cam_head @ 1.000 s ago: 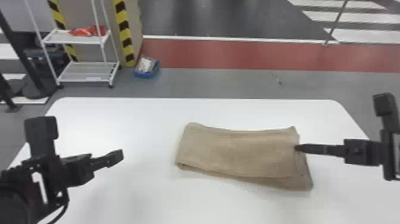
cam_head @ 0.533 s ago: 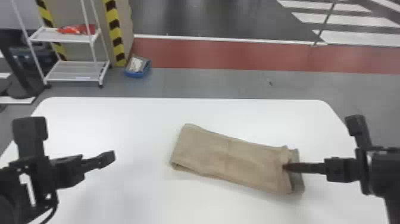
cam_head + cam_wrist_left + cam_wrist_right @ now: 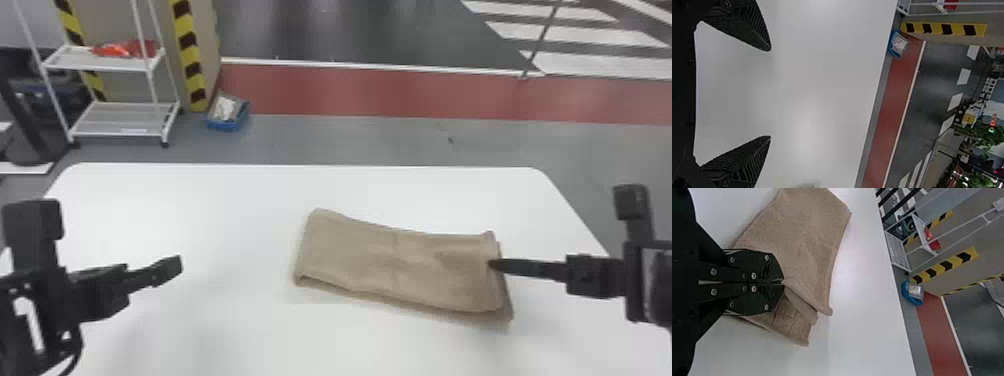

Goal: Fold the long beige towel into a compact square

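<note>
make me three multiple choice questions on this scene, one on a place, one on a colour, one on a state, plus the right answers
1. In the head view, where on the towel is the right gripper?
A) left end
B) middle
C) right end

2. What colour is the small bin on the floor beyond the table?
A) blue
B) green
C) orange

3. What state is the left gripper in?
A) shut on the towel
B) open
C) shut and empty

1: C, its tip meets the towel's right end.
2: A, the bin's sides are blue.
3: B, its fingers stand wide apart.
</note>
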### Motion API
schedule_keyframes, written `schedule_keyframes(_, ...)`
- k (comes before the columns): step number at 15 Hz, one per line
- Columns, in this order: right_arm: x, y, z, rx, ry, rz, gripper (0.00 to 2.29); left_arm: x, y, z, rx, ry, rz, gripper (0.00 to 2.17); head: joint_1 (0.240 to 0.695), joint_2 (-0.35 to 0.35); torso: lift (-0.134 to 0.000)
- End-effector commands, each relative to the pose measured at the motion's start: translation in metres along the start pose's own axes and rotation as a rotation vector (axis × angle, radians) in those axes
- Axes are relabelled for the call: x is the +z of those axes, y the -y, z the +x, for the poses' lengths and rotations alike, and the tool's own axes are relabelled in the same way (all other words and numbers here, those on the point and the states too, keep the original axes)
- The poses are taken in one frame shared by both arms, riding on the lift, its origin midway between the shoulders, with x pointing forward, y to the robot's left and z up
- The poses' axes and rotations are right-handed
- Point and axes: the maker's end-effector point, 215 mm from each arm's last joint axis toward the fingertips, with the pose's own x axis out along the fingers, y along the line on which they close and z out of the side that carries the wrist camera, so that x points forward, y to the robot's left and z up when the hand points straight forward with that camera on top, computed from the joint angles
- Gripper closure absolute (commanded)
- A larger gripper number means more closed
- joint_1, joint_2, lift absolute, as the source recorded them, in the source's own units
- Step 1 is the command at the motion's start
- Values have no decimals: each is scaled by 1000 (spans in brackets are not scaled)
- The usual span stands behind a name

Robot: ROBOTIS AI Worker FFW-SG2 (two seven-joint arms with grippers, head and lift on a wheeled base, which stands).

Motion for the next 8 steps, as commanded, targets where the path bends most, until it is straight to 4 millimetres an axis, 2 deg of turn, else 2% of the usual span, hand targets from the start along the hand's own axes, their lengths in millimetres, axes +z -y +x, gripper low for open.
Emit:
schedule_keyframes(1, -4, -9, 19, 24, -28, -18, 1507, -1, 4, -1, -9, -3, -5, 87, 695, -104, -124)
schedule_keyframes(4, -2, -15, 19, 23, -26, -12, 1507, -1, 0, -1, -3, -3, -10, 87, 695, -84, -124)
schedule_keyframes(5, 1, -12, 6, 13, 6, 15, 1507, 1, 1, -1, -7, 0, -9, 87, 695, -80, -124)
schedule_keyframes(6, 14, -9, -20, 9, 75, 63, 1507, 1, 1, -1, -8, 1, -8, 87, 695, -75, -124)
schedule_keyframes(7, 10, -8, -35, 7, 97, 82, 1507, 0, 1, -1, -10, -3, -10, 87, 695, -79, -124)
schedule_keyframes(8, -10, 0, -43, -12, 80, 80, 1507, 0, 0, 0, -9, -2, -11, 87, 695, -91, -124)
